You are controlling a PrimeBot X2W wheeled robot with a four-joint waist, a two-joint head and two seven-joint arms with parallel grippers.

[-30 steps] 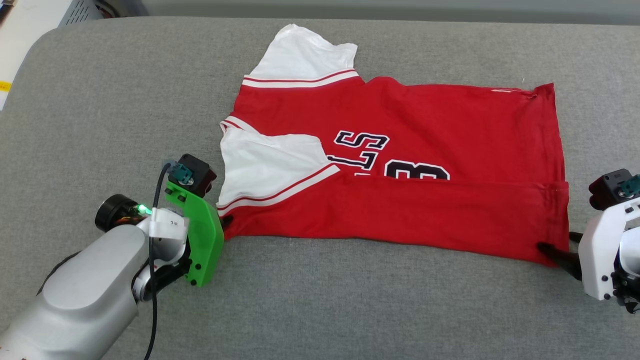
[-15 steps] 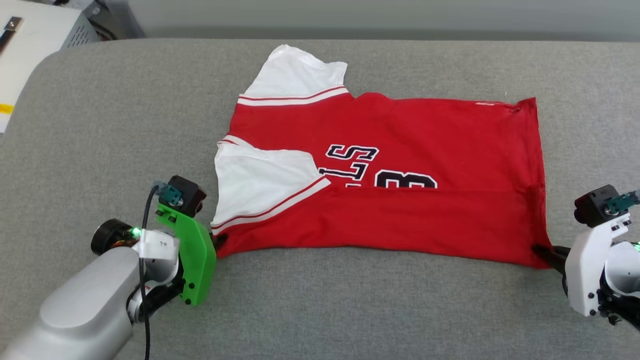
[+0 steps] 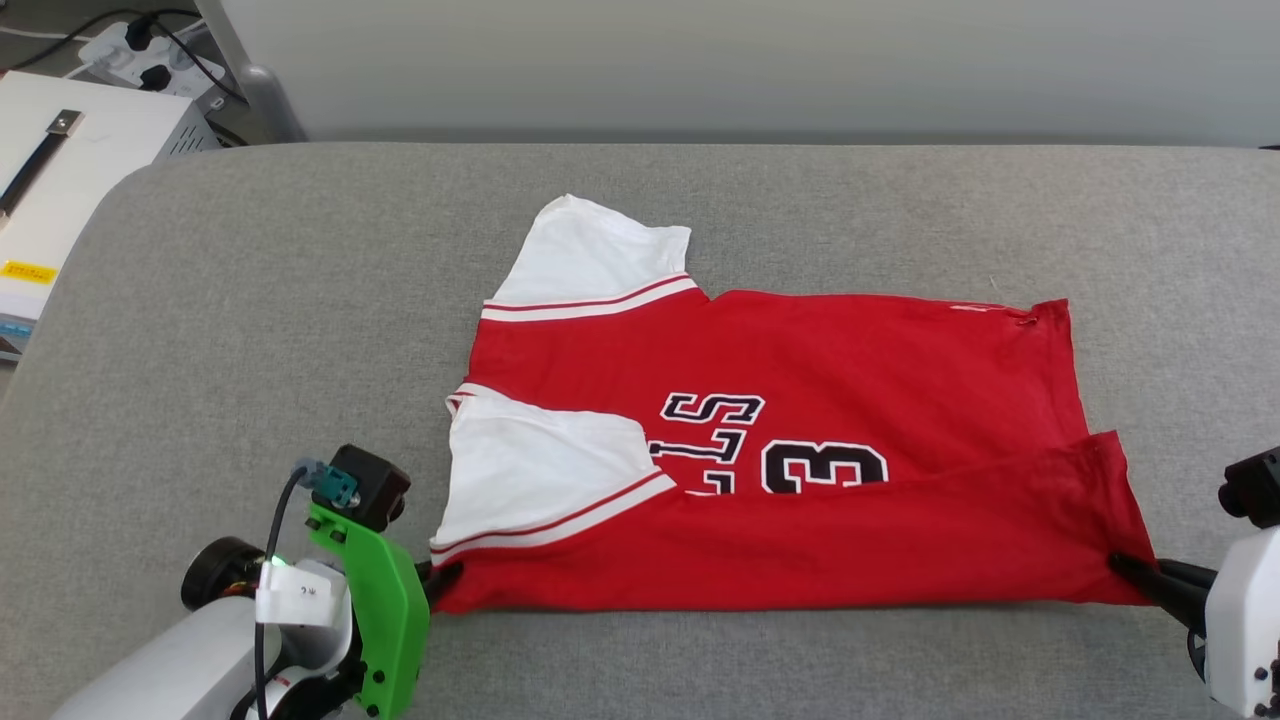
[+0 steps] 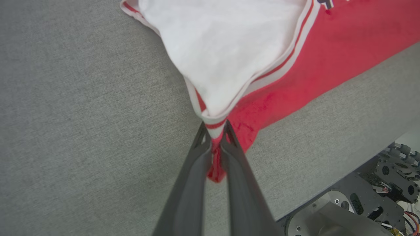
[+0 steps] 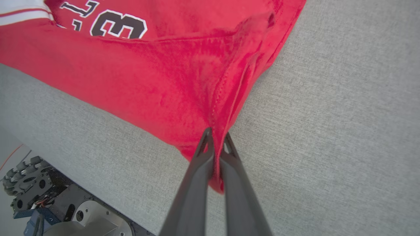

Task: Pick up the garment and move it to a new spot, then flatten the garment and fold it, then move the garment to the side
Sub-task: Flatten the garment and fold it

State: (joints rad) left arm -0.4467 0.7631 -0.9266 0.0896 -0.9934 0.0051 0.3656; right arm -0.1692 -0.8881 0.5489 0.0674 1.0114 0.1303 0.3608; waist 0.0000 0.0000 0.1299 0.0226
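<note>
The garment [image 3: 850, 360], a red T-shirt with white sleeves and black-and-white print, lies sideways on the grey padded table [image 3: 300, 300], its near long edge folded over the print. My left gripper [image 3: 440, 578] is shut on the near left corner, where the white sleeve cuff [image 4: 215, 126] meets red cloth. My right gripper [image 3: 1125, 568] is shut on the near right hem corner [image 5: 216, 137], which is lifted slightly off the surface. One white sleeve [image 3: 600, 255] points away at the far left; the other sleeve [image 3: 540, 480] lies folded onto the body.
A white box with a black handle [image 3: 60, 160] and a power strip with cables [image 3: 130, 55] stand beyond the table's far left corner. The robot's base [image 5: 49, 203] shows below the table's near edge. Bare grey surface surrounds the garment on all sides.
The head camera has tilted up, so the whole scene sits lower. The right gripper shut on the near edge and lifted it, uncovering more of the print; the right corner now rides higher.
</note>
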